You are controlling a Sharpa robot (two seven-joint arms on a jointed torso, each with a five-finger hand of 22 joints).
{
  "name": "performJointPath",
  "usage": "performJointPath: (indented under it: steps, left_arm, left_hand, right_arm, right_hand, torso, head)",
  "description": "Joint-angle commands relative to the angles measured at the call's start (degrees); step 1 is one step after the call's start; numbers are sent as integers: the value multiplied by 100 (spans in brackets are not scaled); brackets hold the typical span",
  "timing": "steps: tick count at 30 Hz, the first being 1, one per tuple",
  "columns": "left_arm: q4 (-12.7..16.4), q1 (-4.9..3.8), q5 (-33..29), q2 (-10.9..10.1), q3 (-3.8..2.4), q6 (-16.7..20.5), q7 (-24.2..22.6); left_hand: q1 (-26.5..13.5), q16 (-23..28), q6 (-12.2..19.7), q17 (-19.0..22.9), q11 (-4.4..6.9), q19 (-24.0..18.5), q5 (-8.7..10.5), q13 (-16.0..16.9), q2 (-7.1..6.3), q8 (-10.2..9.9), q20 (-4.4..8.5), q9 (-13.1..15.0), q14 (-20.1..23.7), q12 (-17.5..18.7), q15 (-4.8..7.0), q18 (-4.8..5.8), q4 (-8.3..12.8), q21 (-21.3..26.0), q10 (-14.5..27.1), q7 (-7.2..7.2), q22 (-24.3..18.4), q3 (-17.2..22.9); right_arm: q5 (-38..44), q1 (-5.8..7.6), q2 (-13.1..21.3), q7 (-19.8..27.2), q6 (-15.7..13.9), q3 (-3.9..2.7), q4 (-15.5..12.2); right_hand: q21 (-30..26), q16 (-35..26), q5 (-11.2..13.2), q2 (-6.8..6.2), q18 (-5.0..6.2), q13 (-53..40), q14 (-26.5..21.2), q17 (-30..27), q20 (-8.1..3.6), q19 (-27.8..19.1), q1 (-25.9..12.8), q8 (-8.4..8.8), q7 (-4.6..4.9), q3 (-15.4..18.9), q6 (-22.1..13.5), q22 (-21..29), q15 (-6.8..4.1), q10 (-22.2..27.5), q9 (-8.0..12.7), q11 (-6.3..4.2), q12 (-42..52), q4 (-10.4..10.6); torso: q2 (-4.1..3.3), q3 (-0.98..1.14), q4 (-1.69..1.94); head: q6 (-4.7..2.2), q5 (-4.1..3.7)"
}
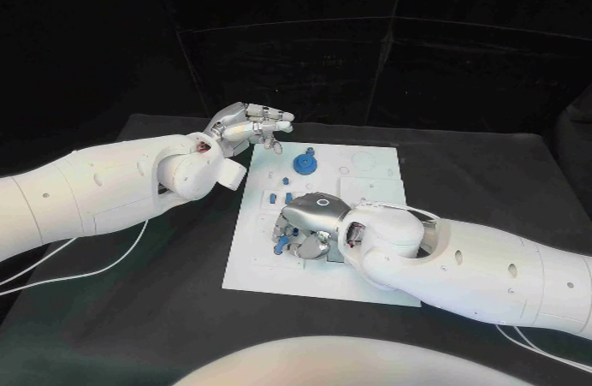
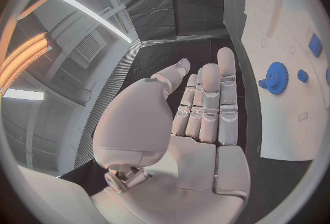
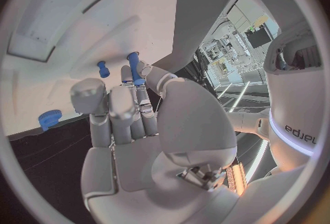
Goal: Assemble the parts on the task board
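The right hand (image 1: 311, 223) is pinching a blue peg (image 3: 135, 67) over the board's (image 1: 370, 270) left half. The left hand (image 1: 251, 125) is hovering empty, fingers straight, at the board's far left corner, near a blue gear (image 1: 306, 161).

**What I could not make out**

From my head camera, the right hand (image 1: 311, 223) covered the middle of the task board (image 1: 370, 275), hiding whatever lay beneath it. I saw a blue peg (image 3: 135, 68) at its fingers, but could not tell whether they gripped it. The small parts (image 1: 281, 181) at upper centre were too tiny to identify.
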State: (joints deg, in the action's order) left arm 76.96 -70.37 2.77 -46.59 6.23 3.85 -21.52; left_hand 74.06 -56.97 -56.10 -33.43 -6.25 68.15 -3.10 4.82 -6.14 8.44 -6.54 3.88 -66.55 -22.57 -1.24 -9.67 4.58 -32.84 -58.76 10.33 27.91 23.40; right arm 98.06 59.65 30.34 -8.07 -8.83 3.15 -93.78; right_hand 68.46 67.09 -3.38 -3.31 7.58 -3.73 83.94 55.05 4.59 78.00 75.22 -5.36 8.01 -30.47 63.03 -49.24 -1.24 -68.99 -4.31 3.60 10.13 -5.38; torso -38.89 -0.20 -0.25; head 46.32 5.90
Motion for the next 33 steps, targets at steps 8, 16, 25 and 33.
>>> performJointPath:
  steps: [8,16,25,33]
  left_arm:
    - [2,-10,-12,1,-2,-69,-19]
    - [13,-10,-12,-1,-2,-78,-4]
    - [15,-10,-12,-4,-2,-84,4]
    - [15,-11,-12,-6,-2,-92,18]
  left_hand:
    - [39,14,37,6,13,-17,20,1,36,-22,-28,-1,39,-30,-6,-73,-6,21,33,-3,-6,-44]
    - [39,14,37,6,13,-17,20,1,36,-22,-28,-1,39,-30,-6,-73,-6,21,33,-3,-6,-44]
    - [39,14,37,6,13,-17,20,1,36,-22,-28,-1,39,-30,-6,-73,-6,21,33,-3,-6,-44]
    - [39,14,37,6,13,-17,20,1,36,-22,-28,-1,39,-30,-6,-73,-6,21,33,-3,-6,-44]
  right_arm:
    - [60,9,-29,-40,50,-2,50]
    - [199,9,-121,-114,193,-1,112]
    - [361,9,-188,-98,145,11,126]
    - [372,9,-215,-15,-3,23,132]
  right_hand:
    - [25,30,-23,4,-69,-10,78,-4,-3,12,-49,-19,-4,-22,66,0,-3,-44,-8,11,-36,21]
    - [15,22,-19,-58,-66,-4,67,-22,0,-6,-103,15,9,4,15,19,4,-11,4,25,-88,24]
    - [16,23,-51,-154,-68,5,58,-29,17,-20,-174,82,48,54,-95,19,32,76,28,60,-172,30]
    - [12,25,-110,-318,-67,8,45,-44,76,-40,-315,187,95,193,-360,31,94,298,60,136,-292,77]
  torso:
    - [-3,-6,1]
    - [-2,-4,-1]
    - [0,-3,0]
    - [-1,-5,0]
  head:
    - [6,2]
    - [23,11]
    - [23,11]
    - [18,7]
